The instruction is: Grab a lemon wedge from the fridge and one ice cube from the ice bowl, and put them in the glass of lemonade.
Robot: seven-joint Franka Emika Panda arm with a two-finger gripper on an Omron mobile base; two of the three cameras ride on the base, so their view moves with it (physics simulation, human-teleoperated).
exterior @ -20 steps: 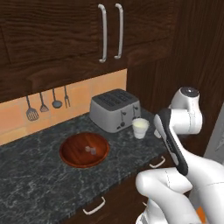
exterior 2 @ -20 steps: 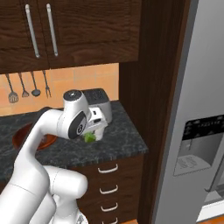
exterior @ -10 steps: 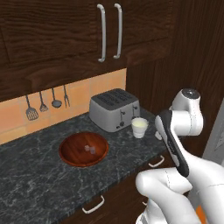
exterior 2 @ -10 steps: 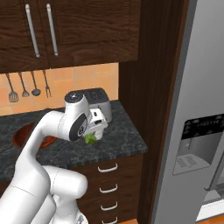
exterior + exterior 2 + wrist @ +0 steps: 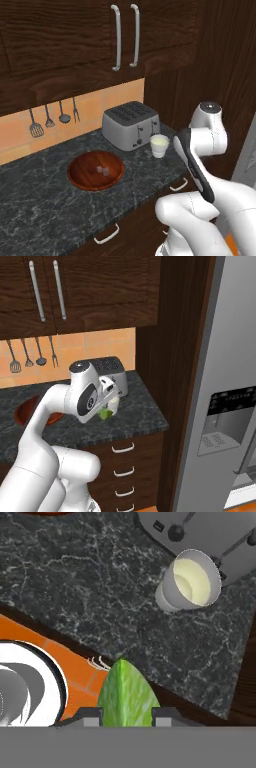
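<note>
The robot's two-finger gripper (image 5: 127, 714) is clamped on a small yellow-green lemon wedge (image 5: 127, 694), which sits between the two dark fingertips (image 5: 92, 714). From the right base view the wedge (image 5: 105, 414) is seen against the dark marbled stone counter (image 5: 45, 200). The whitish translucent cup of pale yellow lemonade (image 5: 159, 145) stands upright just beside the silver toaster (image 5: 130, 125). The round reddish-brown wooden ice bowl (image 5: 96, 170) is well to the left, with a couple of cubes inside.
</note>
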